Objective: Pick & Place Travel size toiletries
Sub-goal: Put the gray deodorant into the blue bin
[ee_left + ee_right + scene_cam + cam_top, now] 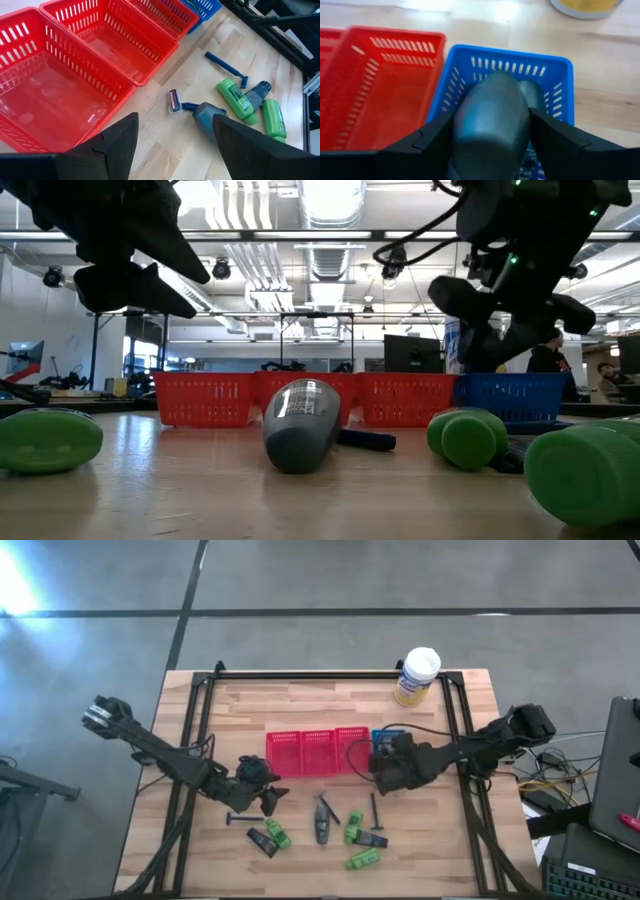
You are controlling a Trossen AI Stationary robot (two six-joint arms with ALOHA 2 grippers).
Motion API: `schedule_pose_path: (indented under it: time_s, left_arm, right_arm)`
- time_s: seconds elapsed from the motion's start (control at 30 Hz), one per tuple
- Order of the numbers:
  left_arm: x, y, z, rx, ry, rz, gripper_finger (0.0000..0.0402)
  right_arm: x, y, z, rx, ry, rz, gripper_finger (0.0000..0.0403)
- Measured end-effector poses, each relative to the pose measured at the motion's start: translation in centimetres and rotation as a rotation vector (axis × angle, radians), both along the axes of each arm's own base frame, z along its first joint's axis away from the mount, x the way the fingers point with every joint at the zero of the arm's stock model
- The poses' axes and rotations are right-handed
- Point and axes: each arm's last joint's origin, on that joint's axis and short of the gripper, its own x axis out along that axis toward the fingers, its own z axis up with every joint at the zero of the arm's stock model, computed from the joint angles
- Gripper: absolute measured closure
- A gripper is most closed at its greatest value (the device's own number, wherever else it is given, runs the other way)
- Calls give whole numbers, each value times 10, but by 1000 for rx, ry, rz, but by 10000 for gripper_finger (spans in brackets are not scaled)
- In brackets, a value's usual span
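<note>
Altogether three red baskets point(317, 752), one blue basket point(510, 75)

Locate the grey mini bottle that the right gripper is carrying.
In the right wrist view, the grey mini bottle sits clamped in the right gripper, directly above the blue basket, beside the nearest red basket.

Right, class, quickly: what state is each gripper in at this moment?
Left gripper: open, holding nothing, near the red baskets.
Right gripper: shut on a grey bottle, above the blue basket.
</note>
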Motion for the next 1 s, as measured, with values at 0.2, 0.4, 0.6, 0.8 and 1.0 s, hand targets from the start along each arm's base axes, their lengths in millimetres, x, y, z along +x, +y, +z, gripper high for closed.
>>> schedule_pose_path:
  time_s: [0.2,0.4,0.6,0.8,1.0]
  left_arm:
    - [0,0,0,8,0,4,142]
    - [0,1,-1,21,7,3,142]
    - [1,4,-1,34,9,8,142]
    - [1,5,-1,36,9,9,142]
    - [1,5,-1,31,8,12,142]
  right_arm:
    - [-1,2,1,53,7,12,116]
    - [1,6,18,61,-34,59,73]
    - [9,11,46,56,-61,170,40]
    - [20,15,74,68,-61,304,35]
    - [32,22,91,134,-82,485,35]
